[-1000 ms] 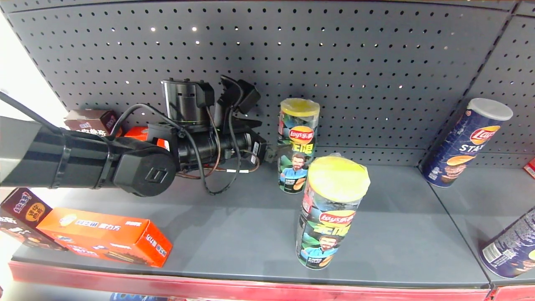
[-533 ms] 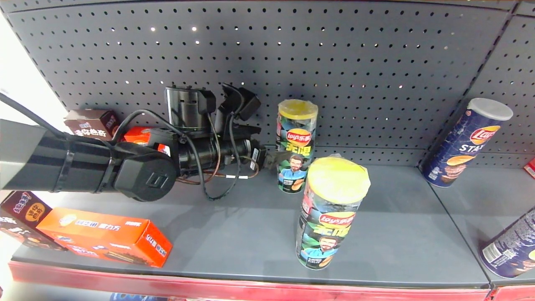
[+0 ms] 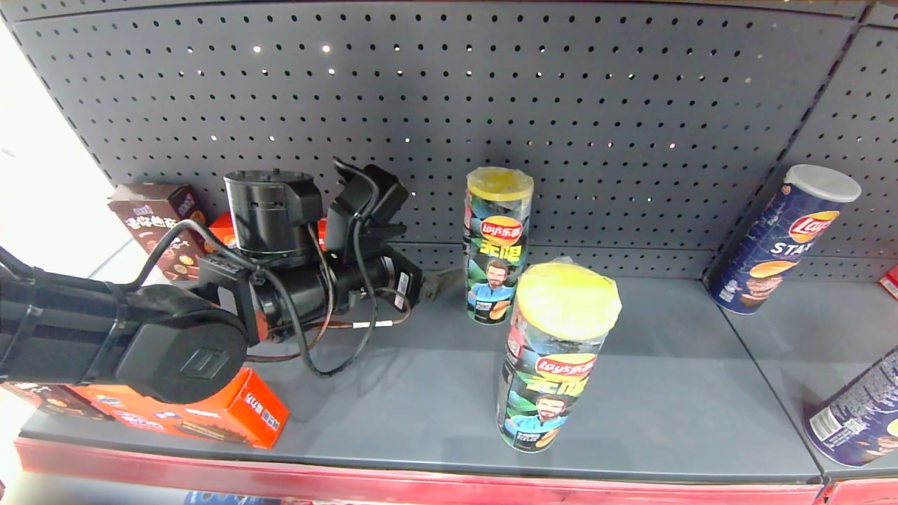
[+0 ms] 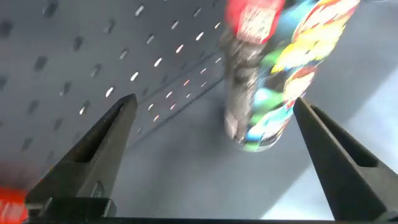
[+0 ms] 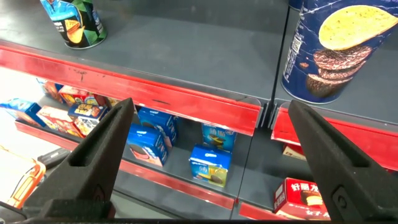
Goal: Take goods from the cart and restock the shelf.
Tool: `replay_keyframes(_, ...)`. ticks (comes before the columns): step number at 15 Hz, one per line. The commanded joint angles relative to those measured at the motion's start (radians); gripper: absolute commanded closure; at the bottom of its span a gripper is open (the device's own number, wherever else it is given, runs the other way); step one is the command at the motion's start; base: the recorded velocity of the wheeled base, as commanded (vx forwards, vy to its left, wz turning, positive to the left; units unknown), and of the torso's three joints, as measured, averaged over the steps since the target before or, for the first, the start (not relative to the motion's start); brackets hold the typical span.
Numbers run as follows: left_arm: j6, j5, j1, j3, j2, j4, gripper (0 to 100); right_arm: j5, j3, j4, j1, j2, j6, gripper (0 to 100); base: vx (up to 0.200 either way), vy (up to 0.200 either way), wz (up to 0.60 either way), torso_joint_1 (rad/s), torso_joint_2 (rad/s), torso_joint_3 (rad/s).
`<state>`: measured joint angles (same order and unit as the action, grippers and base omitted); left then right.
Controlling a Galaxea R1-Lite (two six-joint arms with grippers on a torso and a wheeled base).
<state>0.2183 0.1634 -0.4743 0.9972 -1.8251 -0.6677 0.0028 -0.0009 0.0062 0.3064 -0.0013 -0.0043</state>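
Two green chip cans with yellow lids stand upright on the grey shelf. One can is at the back by the pegboard, the other nearer the front edge. My left gripper hangs just left of the rear can, open and clear of it. In the left wrist view that rear can lies ahead, beyond the wide-spread left gripper. My right gripper is open and holds nothing, low in front of the red shelf rail. The base of the front can shows above the rail.
An orange box lies at the shelf's front left and a brown box at the back left. Two dark blue cans stand on the neighbouring shelf to the right. Blue boxes sit on lower shelves.
My left arm has drawn back to the left and down, away from the rear can. Its fingers were at the can before; the can now stands free and upright.
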Motion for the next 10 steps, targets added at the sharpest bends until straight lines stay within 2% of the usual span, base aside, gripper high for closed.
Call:
replay_keyframes(1, 0.001, -0.024, -0.003, -0.031, 0.018, -0.003, 0, 0.000, 0.001, 0.000, 0.000, 0.001, 0.000, 0, 0.000, 0.000, 0.00, 0.000, 0.00, 0.000)
replay_keyframes(2, 0.003, -0.042, -0.003, -0.028, 0.015, -0.004, 0, 0.000, 0.001, 0.001, 0.000, 0.001, 0.000, 0, 0.000, 0.000, 0.00, 0.000, 0.00, 0.000)
replay_keyframes(3, 0.012, -0.104, -0.003, -0.015, 0.000, -0.007, 0, 0.000, 0.001, 0.001, 0.000, 0.001, 0.000, 0, 0.000, 0.000, 0.00, 0.000, 0.00, 0.000)
replay_keyframes(4, 0.013, -0.134, -0.001, -0.008, -0.026, -0.016, 0, 0.000, -0.001, 0.001, 0.000, 0.001, 0.000, 0, 0.000, 0.000, 0.00, 0.000, 0.00, 0.000)
replay_keyframes(6, 0.013, -0.170, 0.006, 0.009, -0.075, -0.035, 0, 0.000, 0.001, 0.001, 0.000, 0.001, 0.000, 0, 0.000, 0.000, 0.00, 0.000, 0.00, 0.000)
replay_keyframes(10, 0.009, -0.183, 0.005, 0.087, -0.175, -0.035, 0, 0.000, -0.001, 0.000, 0.000, 0.001, 0.000, 0, 0.000, 0.000, 0.00, 0.000, 0.00, 0.000)
